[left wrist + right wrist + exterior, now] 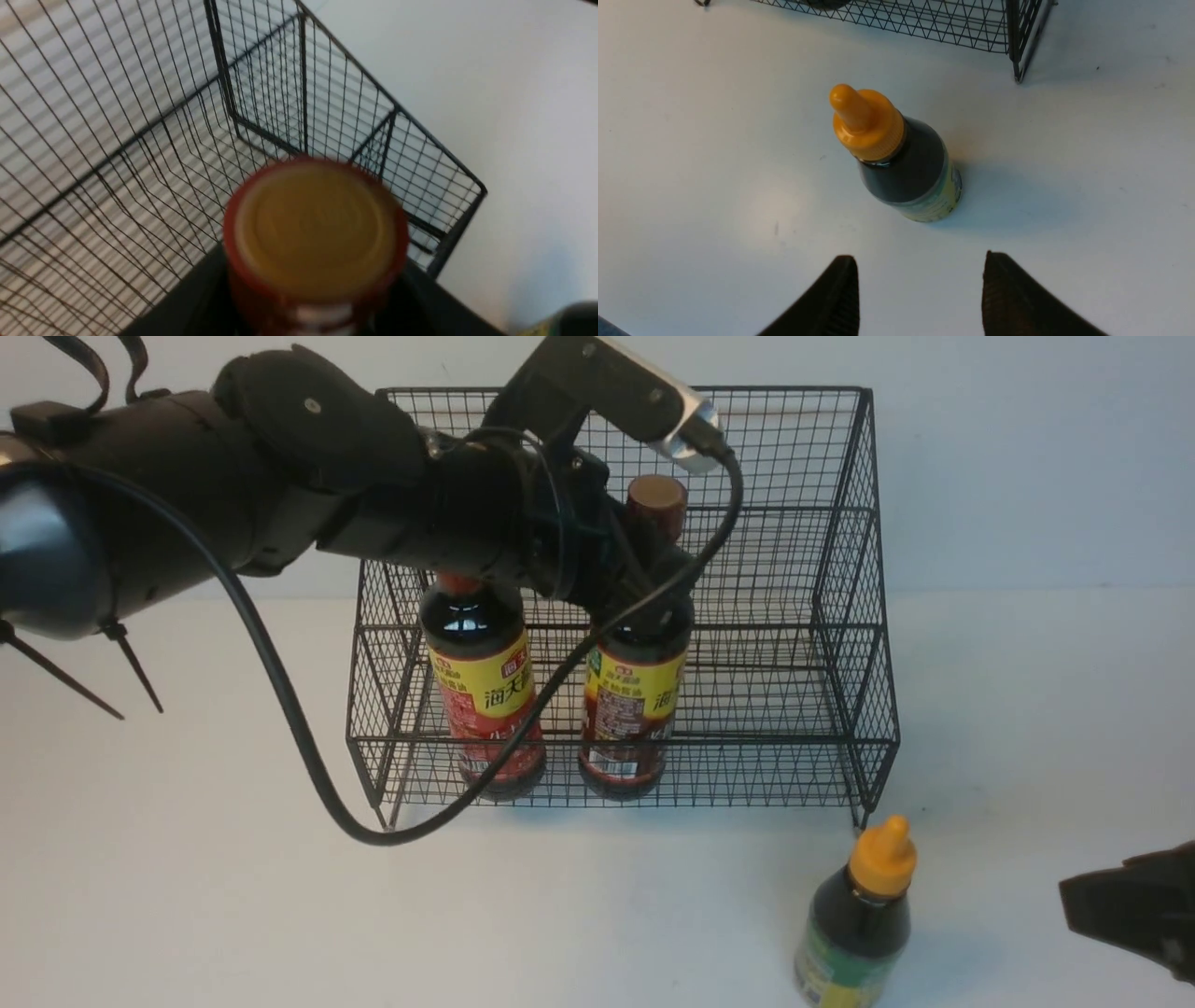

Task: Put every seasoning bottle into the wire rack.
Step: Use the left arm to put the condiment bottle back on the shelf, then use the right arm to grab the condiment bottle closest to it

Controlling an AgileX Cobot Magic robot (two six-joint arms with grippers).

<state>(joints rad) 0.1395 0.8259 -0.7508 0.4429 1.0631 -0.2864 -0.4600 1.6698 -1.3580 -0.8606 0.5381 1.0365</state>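
Two tall seasoning bottles stand upright in the wire rack's (840, 616) lower tier, one at the left (485, 691) and another (633, 709) beside it. My left gripper (653, 583) reaches in from the left and straddles the second bottle's red neck just under its tan cap (315, 228). Dark fingers (187, 303) flank the neck; whether they press on it does not show. The short bottle with the orange nozzle cap (859, 915) (901, 158) stands on the table in front of the rack's right corner. My right gripper (920, 266) (1074, 901) is open and empty, a little short of it.
The left arm's black cable (308, 747) loops down over the table in front of the rack's left corner. The rack's front right foot (1017, 74) stands just beyond the short bottle. White table (187, 896) lies all around.
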